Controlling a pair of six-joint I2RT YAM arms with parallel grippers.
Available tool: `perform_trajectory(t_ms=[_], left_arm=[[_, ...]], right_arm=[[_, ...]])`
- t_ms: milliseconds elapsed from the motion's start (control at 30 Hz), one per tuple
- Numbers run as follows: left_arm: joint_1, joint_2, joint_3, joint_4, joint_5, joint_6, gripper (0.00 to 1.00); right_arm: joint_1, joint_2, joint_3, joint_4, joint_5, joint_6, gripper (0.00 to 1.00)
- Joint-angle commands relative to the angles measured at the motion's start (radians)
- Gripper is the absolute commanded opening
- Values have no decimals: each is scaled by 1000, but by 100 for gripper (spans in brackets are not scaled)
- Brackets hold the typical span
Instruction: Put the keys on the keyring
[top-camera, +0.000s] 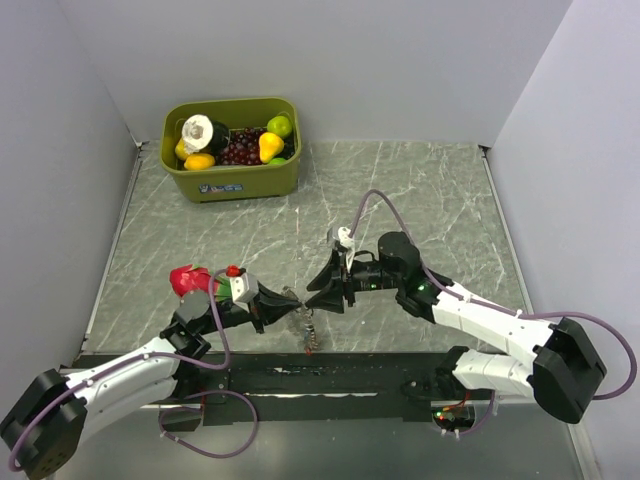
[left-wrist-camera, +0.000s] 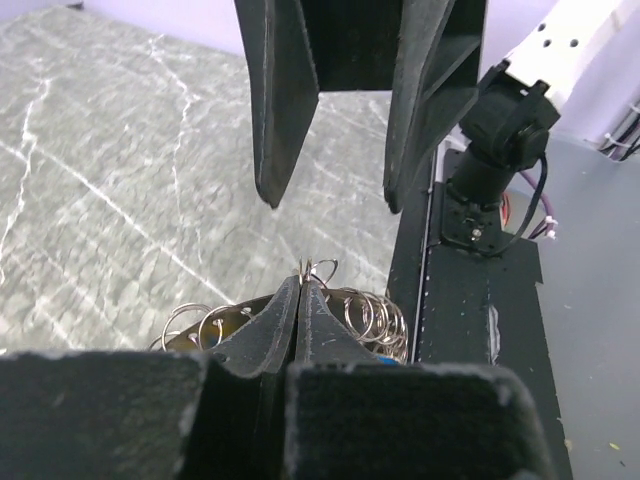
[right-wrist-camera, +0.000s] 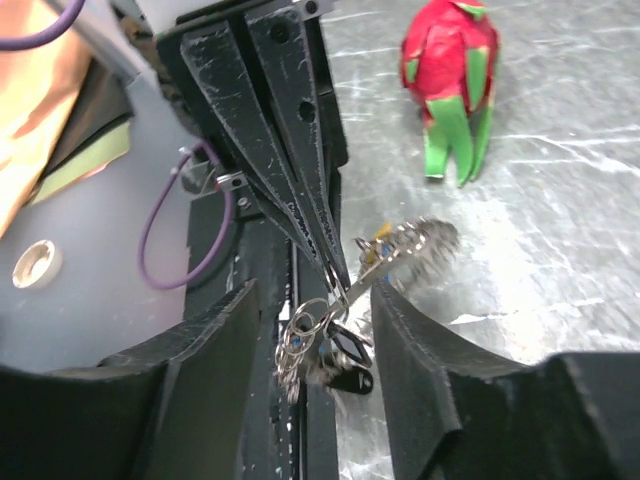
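Note:
My left gripper (top-camera: 293, 299) is shut on a thin metal ring of the keyring (left-wrist-camera: 372, 312), pinched at its fingertips (left-wrist-camera: 302, 285). The keyring is a limp chain of small grey rings, and it hangs below the tips in the top view (top-camera: 310, 335). In the right wrist view two black-headed keys (right-wrist-camera: 347, 357) dangle from the rings beside a blurred stretch of chain (right-wrist-camera: 408, 240) with a yellow bit. My right gripper (right-wrist-camera: 315, 290) is open and faces the left one tip to tip (top-camera: 312, 300). Its fingers stand on either side of the hanging bundle without touching it. The other keys are hidden.
A red and green toy dragon fruit (top-camera: 188, 278) lies left of the left wrist, also in the right wrist view (right-wrist-camera: 450, 80). A green bin (top-camera: 240, 182) of toy fruit stands at the back left. The black base strip (top-camera: 300, 375) runs along the near edge.

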Motion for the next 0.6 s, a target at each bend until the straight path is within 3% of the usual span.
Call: perform_trajectory(t_ms=[0, 433, 500, 567], left_arm=[[-13, -21, 62, 95, 29, 29, 1], [-24, -47, 105, 86, 38, 23, 1], [-24, -44, 108, 93, 46, 15, 1], [-27, -39, 114, 96, 54, 12, 1]], right_arm=[[-3, 14, 66, 6, -78, -38, 54], [-5, 62, 66, 35, -83, -3, 53], [-3, 69, 66, 35, -80, 1, 50], [-3, 80, 71, 37, -81, 16, 33]])
